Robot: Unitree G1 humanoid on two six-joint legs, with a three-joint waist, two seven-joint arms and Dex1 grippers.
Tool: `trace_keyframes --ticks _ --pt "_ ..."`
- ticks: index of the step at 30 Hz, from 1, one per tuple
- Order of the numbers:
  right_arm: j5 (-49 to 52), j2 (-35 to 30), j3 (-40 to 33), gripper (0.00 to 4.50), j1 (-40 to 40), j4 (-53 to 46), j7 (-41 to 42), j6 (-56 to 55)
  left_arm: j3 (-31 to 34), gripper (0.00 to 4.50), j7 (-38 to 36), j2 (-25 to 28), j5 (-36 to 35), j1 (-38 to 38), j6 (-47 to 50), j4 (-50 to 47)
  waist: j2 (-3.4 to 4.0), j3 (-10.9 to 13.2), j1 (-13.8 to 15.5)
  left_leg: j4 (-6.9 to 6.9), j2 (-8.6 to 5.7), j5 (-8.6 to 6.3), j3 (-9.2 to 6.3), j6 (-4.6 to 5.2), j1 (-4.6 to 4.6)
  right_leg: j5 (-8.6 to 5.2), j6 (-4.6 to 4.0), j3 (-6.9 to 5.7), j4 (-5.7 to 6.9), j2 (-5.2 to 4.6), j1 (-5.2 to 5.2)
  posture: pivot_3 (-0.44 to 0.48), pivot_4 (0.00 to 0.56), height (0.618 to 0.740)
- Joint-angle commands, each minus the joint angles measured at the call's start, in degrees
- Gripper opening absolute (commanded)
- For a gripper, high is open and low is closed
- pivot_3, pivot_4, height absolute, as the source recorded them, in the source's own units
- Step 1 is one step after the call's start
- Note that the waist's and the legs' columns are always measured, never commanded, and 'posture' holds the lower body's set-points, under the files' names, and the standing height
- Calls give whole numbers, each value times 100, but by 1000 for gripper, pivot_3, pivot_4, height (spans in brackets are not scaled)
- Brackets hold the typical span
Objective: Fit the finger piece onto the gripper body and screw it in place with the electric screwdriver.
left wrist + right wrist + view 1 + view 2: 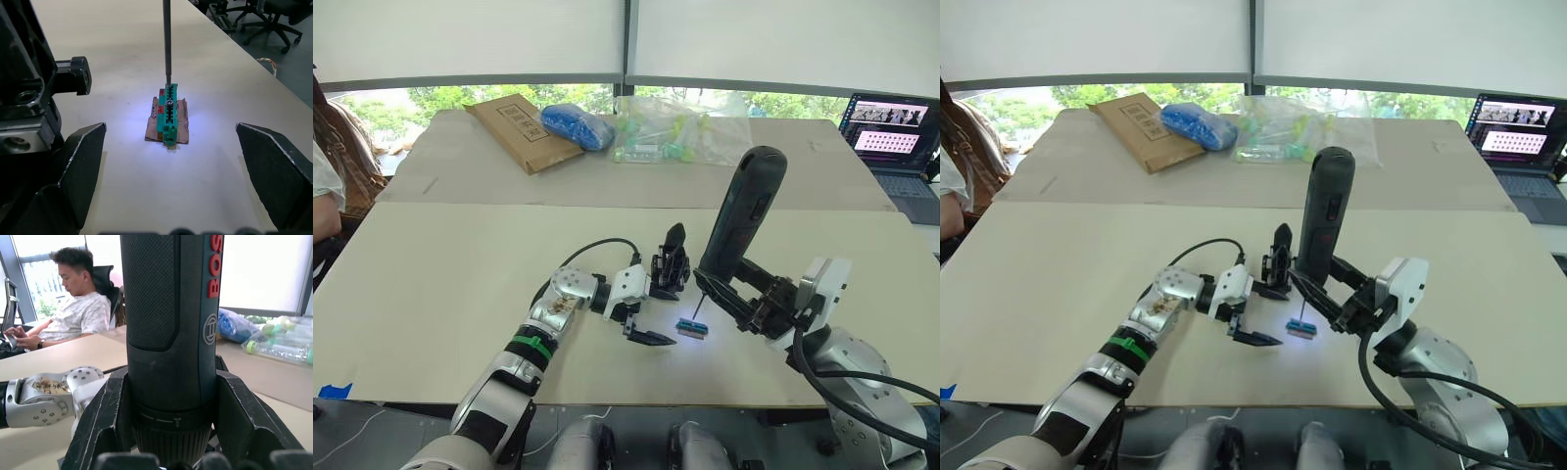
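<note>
Screwdriver bit just above the green block, near the desk's front edge.

The left gripper [646,311] gapes wide, one finger beside the small black gripper body with its pointed finger [672,264]. The right gripper [741,299] clamps the long black cylindrical electric screwdriver [742,220] upright, its thin bit hovering just over the small green block [168,112] in lit glow. Farther back lie a brown cardboard envelope [522,130] and a blue bag [578,125].

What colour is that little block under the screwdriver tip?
The little block is green with black slots, seen best in the left wrist view.
</note>
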Motion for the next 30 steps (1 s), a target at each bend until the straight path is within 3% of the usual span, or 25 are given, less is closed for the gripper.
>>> trace_keyframes --ticks 1,30 --pt "71 -33 -107 1890 -13 -242 18 -113 15 4500 16 -12 -12 -85 -66 -160 0 0 -3 0 0 0 0 0 0 0 0 0 0 0 0 0 150 732" --pt "105 -27 -125 1890 -119 -75 110 -116 22 4500 58 -2 11 -139 -121 -110 0 0 -2 0 0 0 0 0 0 0 0 0 1 0 0 0 150 732"
